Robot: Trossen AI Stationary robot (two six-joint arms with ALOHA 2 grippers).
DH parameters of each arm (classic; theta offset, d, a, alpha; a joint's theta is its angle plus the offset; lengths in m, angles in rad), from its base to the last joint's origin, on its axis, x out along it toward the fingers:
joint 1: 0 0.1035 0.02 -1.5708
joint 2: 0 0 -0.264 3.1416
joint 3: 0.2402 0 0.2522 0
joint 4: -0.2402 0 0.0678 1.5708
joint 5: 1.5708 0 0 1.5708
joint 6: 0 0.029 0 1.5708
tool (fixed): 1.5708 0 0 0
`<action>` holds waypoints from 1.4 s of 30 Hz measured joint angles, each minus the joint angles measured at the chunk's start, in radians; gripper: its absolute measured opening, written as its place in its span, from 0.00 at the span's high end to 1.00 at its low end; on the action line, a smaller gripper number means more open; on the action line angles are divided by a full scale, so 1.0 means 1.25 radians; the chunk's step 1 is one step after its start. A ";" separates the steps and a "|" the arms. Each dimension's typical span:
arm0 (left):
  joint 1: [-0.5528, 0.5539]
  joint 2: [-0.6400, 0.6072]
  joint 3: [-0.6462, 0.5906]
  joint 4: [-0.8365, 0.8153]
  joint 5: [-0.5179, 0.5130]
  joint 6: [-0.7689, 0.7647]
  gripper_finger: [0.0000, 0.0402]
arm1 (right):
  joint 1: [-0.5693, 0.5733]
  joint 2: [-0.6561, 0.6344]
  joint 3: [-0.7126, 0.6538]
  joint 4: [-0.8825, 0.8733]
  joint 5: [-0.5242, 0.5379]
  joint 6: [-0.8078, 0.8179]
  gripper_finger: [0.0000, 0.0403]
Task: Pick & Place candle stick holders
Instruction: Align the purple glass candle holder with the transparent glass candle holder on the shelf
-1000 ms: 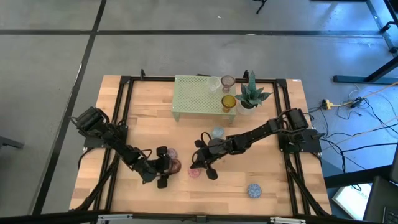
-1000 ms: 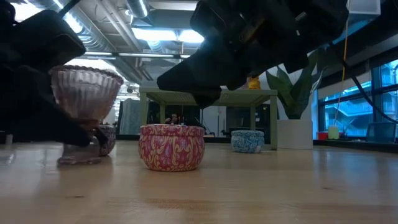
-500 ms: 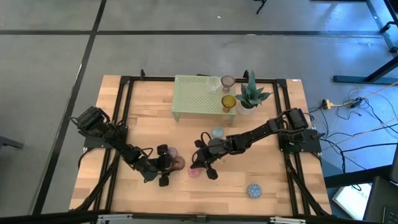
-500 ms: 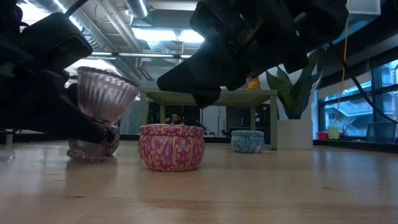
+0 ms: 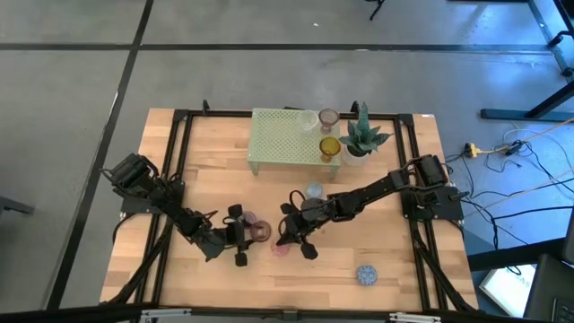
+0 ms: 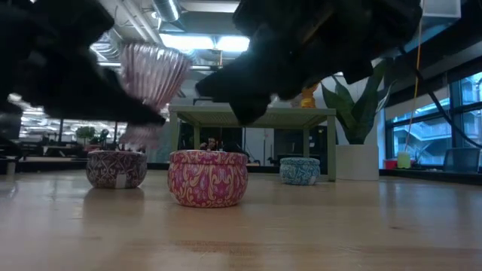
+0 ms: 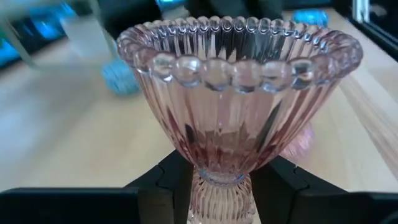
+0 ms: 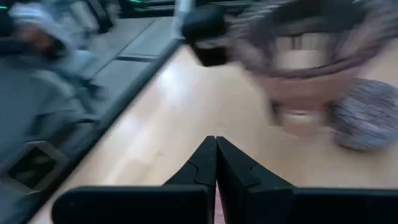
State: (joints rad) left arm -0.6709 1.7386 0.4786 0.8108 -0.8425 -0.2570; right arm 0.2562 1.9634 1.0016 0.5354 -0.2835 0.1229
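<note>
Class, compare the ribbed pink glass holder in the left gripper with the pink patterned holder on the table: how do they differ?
The ribbed pink glass holder is lifted clear of the table, gripped at its stem by the left gripper; the pink patterned holder rests on the wood. The first is see-through, flared and footed; the second is opaque, low and round-sided. Both are pink and round.

Overhead, table-level and two wrist cameras share the table (image 5: 395,269).

The wooden table (image 5: 206,170) carried a pale green perforated stand (image 5: 285,140), a potted plant (image 5: 361,139) — and patterned candle tins (image 6: 208,178).
</note>
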 joint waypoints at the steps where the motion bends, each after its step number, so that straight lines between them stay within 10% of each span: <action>1: 0.002 0.000 0.000 0.022 -0.017 0.024 0.68 | 0.000 -0.010 0.000 -0.002 -0.029 -0.002 0.98; 6: 0.046 -0.006 0.000 0.107 -0.036 0.089 0.68 | 0.001 -0.097 0.000 -0.143 -0.099 -0.082 0.98; 17: 0.231 -0.067 0.030 0.174 0.118 0.259 0.68 | 0.025 -0.385 -0.012 -0.554 0.165 -0.171 0.98; 32: 0.465 -0.083 0.236 0.048 0.369 0.368 0.68 | 0.016 -0.836 -0.269 -0.563 0.170 -0.190 0.98; 42: 0.593 -0.045 0.312 -0.037 0.403 0.304 0.68 | -0.017 -0.957 -0.330 -0.534 0.171 -0.202 0.98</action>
State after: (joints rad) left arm 0.0700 1.6828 0.8688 0.7643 -0.3387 0.1229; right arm 0.2348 0.7673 0.5894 -0.1318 -0.0704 -0.1302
